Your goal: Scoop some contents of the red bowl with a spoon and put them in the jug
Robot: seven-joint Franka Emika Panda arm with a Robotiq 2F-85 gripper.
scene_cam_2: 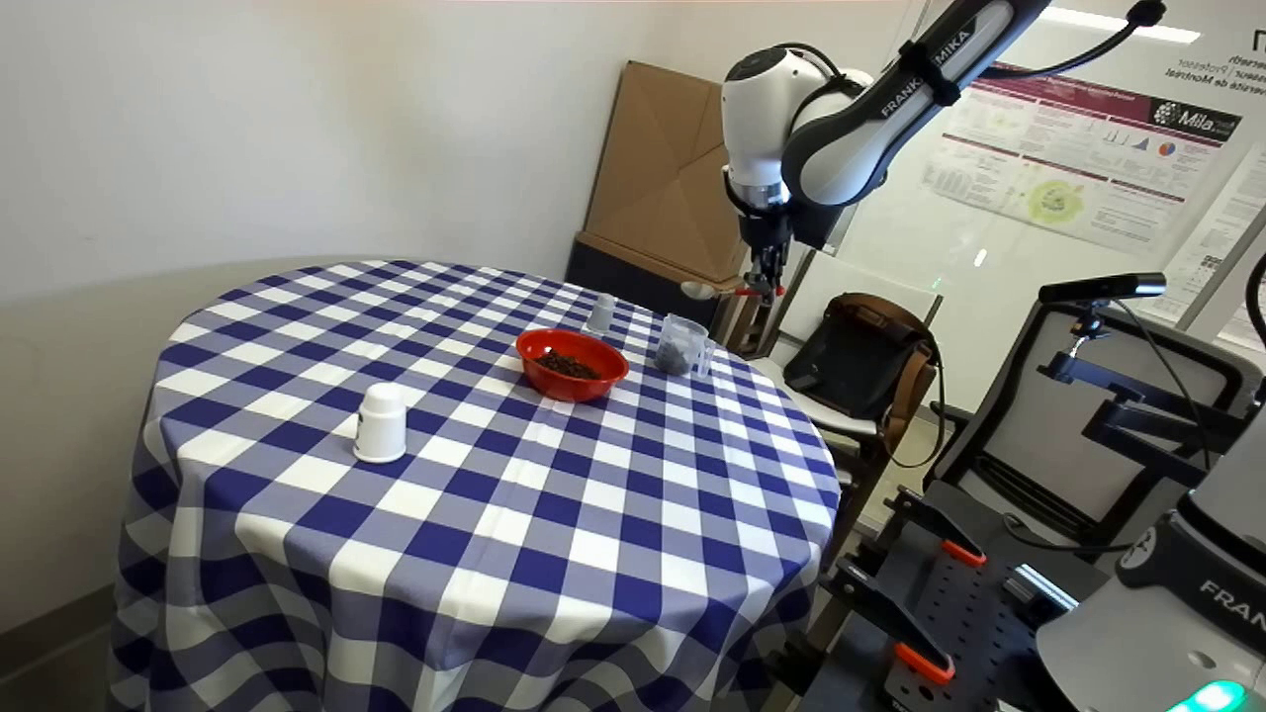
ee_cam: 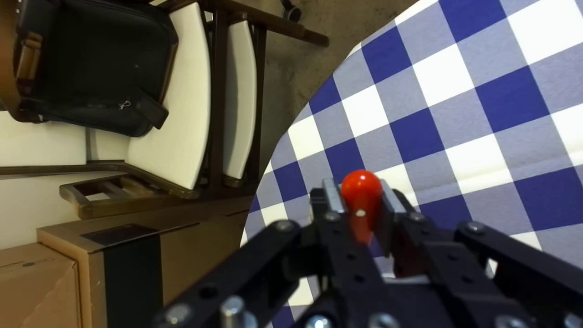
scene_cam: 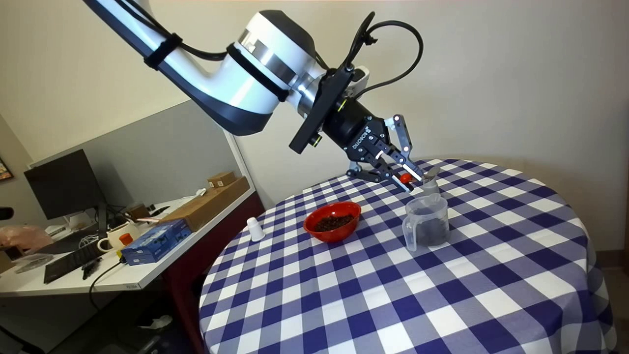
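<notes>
The red bowl point(scene_cam: 339, 236) stands on the checked tablecloth with dark brown bits point(scene_cam: 334, 223) in it; it shows in an exterior view too point(scene_cam_2: 569, 386). The clear jug point(scene_cam: 425, 221) stands beside it, also seen in an exterior view point(scene_cam_2: 680, 344); its lower part looks dark grey. My gripper point(scene_cam: 414, 182) is shut on the red handle of a spoon point(scene_cam_2: 698, 290), held in the air near the jug and level. The handle's round red end point(ee_cam: 362, 189) sits between the fingertips point(ee_cam: 362, 196) in the wrist view. Bowl and jug are out of the wrist view.
A translucent cup point(scene_cam_2: 600, 313) stands behind the jug, near the bowl. A white bottle-like container point(scene_cam_2: 382, 425) stands on the bowl's far side from the jug. A chair with a black bag point(ee_cam: 100, 68) and cardboard boxes point(ee_cam: 132, 255) are beyond the table's edge.
</notes>
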